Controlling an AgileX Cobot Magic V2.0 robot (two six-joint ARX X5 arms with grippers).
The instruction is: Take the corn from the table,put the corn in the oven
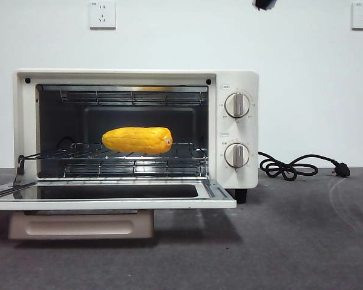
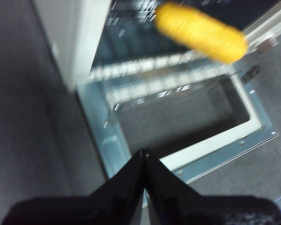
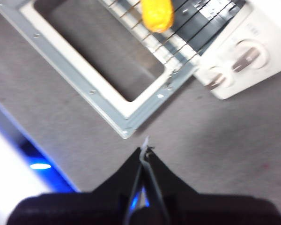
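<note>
A cream-white toaster oven (image 1: pixel 136 130) stands on a dark grey counter (image 1: pixel 302 241) with its glass door (image 1: pixel 109 196) folded down flat. The yellow-orange corn (image 1: pixel 138 139) lies on its side on the wire rack (image 1: pixel 187 151) inside, roughly at the centre of the cavity, touched by neither arm. The left pincer (image 2: pixel 144 152) hovers above the counter off the door's outer corner, jaws pressed together and empty. The right pincer (image 3: pixel 145 151) hangs over bare counter near the door's other corner, likewise closed on nothing. A black tip (image 1: pixel 264 4) shows at about one o'clock in the front view. The placing looks finished; the remaining risk is that the round cob rolls along the rack wires toward the open front if the oven gets bumped.
</note>
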